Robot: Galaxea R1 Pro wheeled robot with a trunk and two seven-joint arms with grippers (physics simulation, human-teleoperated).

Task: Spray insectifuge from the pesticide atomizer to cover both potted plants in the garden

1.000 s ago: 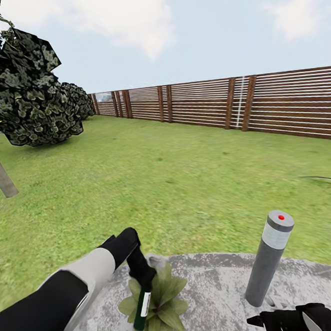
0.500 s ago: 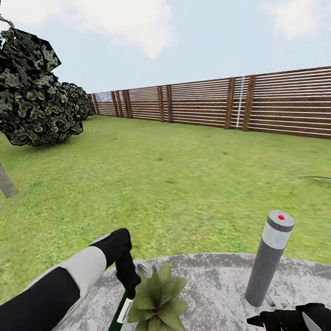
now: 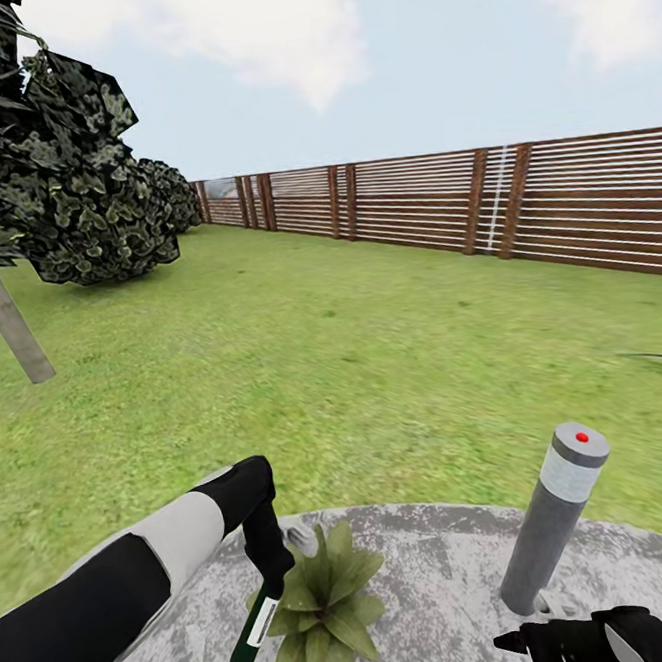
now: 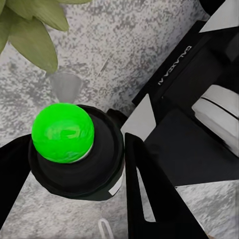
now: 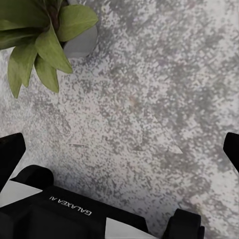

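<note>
Grey round paved patio [image 3: 445, 602] underfoot, green lawn [image 3: 325, 372] beyond, brown slatted fence [image 3: 521, 209] at back, dark trees [image 3: 67, 183] far left. Grey bollard lamp [image 3: 553, 517] upright on patio, red dot on cap.

Left gripper [image 3: 267, 577] clamped on pesticide atomizer [image 3: 255, 627], bottle tilted downward, just left of potted plant [image 3: 325, 608] leaves. From left wrist: bright green cap [image 4: 63, 132] between dark fingers [image 4: 144, 194].

Right gripper [image 3: 529, 643] low over patio beside bollard; fingers spread wide in right wrist view, nothing held.
</note>
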